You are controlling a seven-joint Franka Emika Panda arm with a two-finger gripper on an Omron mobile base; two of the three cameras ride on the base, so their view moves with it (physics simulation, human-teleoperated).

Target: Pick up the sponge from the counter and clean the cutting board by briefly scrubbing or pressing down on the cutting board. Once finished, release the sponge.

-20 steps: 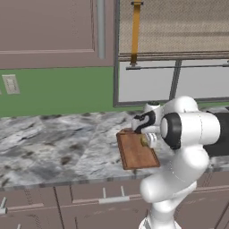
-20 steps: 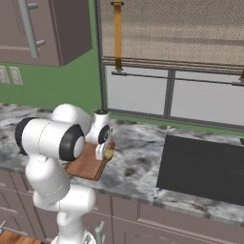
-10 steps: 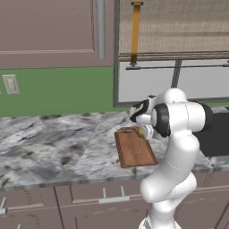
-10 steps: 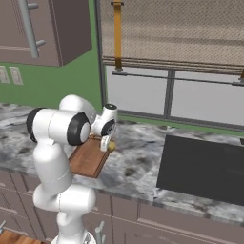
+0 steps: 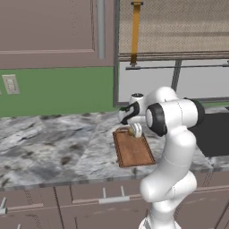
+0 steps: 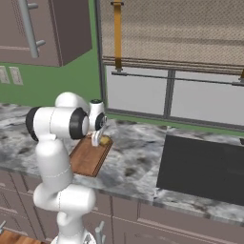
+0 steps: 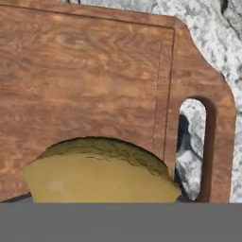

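Currently the gripper (image 5: 133,129) is hanging over the far end of the cutting board (image 5: 133,149), with the sponge (image 5: 132,130) sitting between its fingers, seen from the left base view. In the right base view the gripper (image 6: 98,139) is pointing down at the board (image 6: 86,157), and the yellow-orange sponge (image 6: 104,141) is showing at its tip, so the jaws are closing on the sponge. Whether the sponge is touching the wood cannot be told from the base views.

The hand view is showing the sponge (image 7: 99,175) bulging low in the picture, over the reddish-brown board (image 7: 85,80); the slot handle of the board is lying off to one side, with marbled stone showing through it.

The board is lying on the counter (image 5: 53,143), its near end reaching toward the worktop's front edge. A black stovetop (image 6: 205,169) is sitting on the worktop well apart from the board, toward the right end.
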